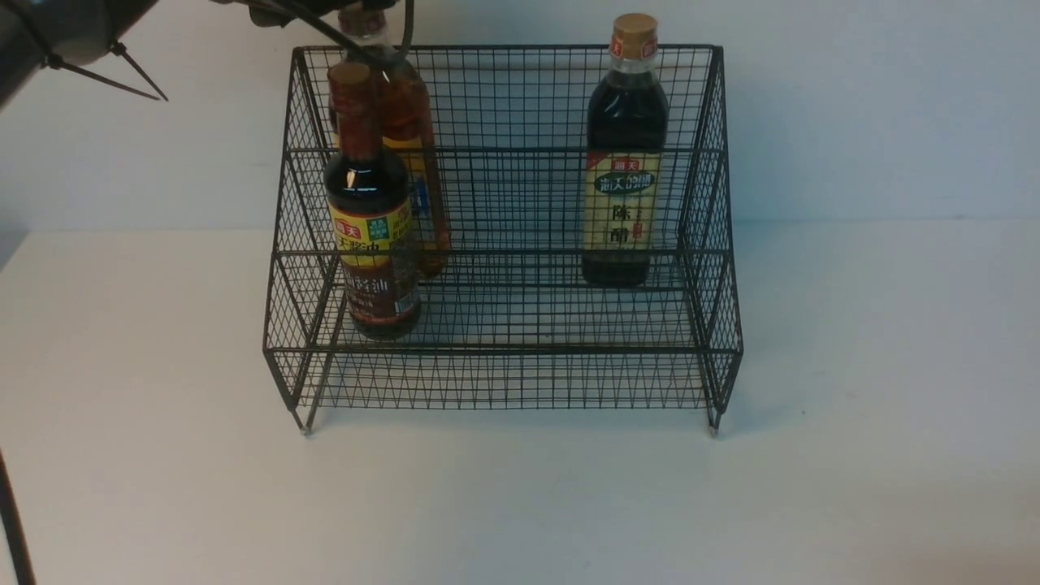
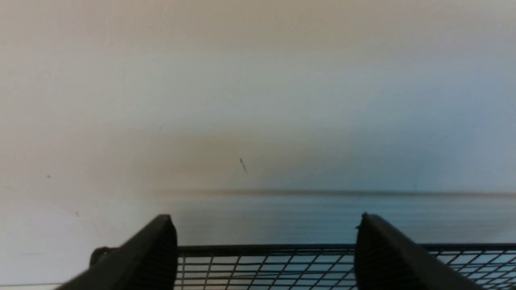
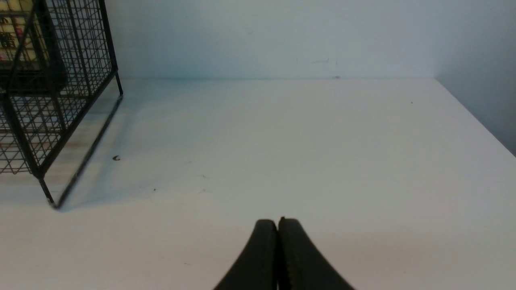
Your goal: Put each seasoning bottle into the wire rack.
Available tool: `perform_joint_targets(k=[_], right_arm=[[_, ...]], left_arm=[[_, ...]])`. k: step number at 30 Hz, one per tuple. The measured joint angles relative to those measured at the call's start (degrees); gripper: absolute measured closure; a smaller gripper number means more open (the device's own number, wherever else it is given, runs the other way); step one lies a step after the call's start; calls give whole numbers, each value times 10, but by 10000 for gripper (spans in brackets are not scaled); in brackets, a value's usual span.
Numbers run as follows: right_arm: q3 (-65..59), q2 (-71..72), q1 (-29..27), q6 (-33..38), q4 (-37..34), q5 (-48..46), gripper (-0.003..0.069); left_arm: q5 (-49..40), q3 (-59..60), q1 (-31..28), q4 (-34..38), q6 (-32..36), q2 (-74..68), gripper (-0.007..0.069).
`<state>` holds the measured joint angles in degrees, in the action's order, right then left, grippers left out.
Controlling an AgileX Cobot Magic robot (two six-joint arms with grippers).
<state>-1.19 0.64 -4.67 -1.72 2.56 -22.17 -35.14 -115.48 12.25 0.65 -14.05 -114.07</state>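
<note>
White counter [image 1: 853, 455] carries black wire-mesh rack [image 1: 504, 349] holding three tan-capped bottles; left hand [image 2: 266, 225] spread apart, right hand [image 3: 278, 225] pressed together.

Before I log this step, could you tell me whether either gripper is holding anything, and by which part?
Nothing is held. The left gripper is open above the wire rack with nothing between its fingers; the right gripper is shut on nothing, over the table.
</note>
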Motion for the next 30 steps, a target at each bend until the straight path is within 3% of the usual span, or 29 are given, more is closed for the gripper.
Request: perform_joint_targets(k=[19, 22, 23, 27, 30], right_arm=[[0, 0, 0, 0, 0, 0, 673], [0, 0, 0, 0, 0, 0, 673], [0, 0, 0, 0, 0, 0, 673], [0, 0, 0, 0, 0, 0, 673], [0, 0, 0, 0, 0, 0, 673]], left_arm=[[6, 0, 0, -6, 0, 61, 104], [-9, 0, 0, -6, 5, 88, 169], [-29, 0, 1, -6, 20, 118, 256], [-87, 0, 6, 1, 49, 181, 490], [-144, 0, 14, 14, 69, 228, 596]])
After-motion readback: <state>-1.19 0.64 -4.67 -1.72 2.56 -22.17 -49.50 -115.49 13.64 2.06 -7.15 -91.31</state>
